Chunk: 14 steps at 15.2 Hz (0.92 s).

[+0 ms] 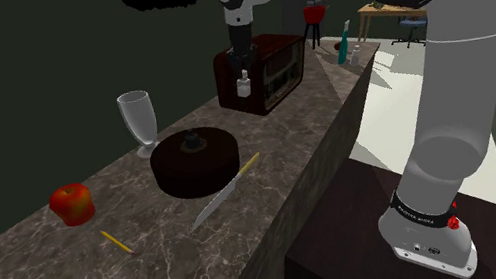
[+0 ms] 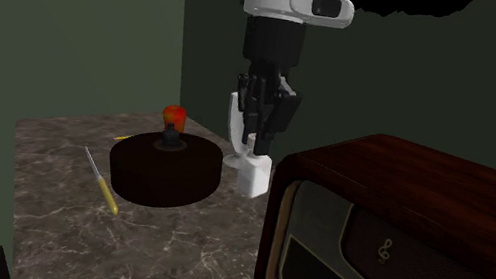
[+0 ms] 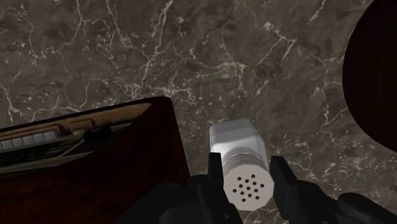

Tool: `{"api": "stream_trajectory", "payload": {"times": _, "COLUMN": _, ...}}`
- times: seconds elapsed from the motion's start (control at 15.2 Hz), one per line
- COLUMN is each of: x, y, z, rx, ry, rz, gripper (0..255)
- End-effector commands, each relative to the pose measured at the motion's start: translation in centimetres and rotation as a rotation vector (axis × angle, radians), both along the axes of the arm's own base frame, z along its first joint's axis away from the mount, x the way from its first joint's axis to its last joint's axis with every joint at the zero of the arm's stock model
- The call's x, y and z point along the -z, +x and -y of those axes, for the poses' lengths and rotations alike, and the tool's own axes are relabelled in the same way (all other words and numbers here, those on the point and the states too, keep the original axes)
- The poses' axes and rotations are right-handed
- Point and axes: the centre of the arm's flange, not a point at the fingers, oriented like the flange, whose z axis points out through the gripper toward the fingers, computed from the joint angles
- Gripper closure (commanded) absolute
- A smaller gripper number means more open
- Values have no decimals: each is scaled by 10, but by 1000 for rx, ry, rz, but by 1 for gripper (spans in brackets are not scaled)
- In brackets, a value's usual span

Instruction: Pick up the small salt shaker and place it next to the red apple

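Observation:
A small white salt shaker point(image 1: 244, 86) point(image 2: 253, 171) point(image 3: 238, 150) with a perforated cap hangs a little above the marble counter point(image 1: 154, 269), beside the wooden radio point(image 1: 271, 67). My black gripper point(image 1: 243, 63) point(image 2: 256, 143) point(image 3: 247, 170) points straight down and is shut on the shaker's cap, one finger on each side. The red apple point(image 1: 71, 202) point(image 2: 174, 113) lies far along the counter toward the shoulder view's left, beyond a dark round lidded dish point(image 1: 196, 161) point(image 2: 166, 170).
A clear glass point(image 1: 137, 122) stands by the wall behind the dish. A yellow-handled knife point(image 1: 226, 191) point(image 2: 101, 178) and a pencil point(image 1: 116, 241) lie near the counter's front edge. The radio point(image 2: 412, 249) point(image 3: 83, 165) is close beside the shaker.

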Motion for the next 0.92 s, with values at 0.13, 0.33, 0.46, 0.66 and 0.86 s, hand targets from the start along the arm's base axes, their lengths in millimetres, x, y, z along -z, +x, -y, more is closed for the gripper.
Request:
{"api": "stream_trajectory", "payload": {"times": 0.13, "x": -21, "y": 0, "z": 0, "rx": 0, "ry": 0, "rz": -1, "gripper": 255}}
{"api": "stream_trajectory", "payload": {"times": 0.33, "x": -37, "y": 0, "z": 0, "rx": 0, "ry": 0, "rz": -1, "gripper": 255}}
{"api": "stream_trajectory", "payload": {"times": 0.46, "x": -48, "y": 0, "z": 0, "rx": 0, "ry": 0, "rz": -1, "gripper": 255}}
{"api": "stream_trajectory", "payload": {"times": 0.66, "x": -55, "y": 0, "z": -13, "rx": 0, "ry": 0, "rz": -1, "gripper": 255}}
{"api": "stream_trajectory", "payload": {"times": 0.86, "x": -55, "y": -1, "z": -53, "rx": 0, "ry": 0, "rz": -1, "gripper": 255}}
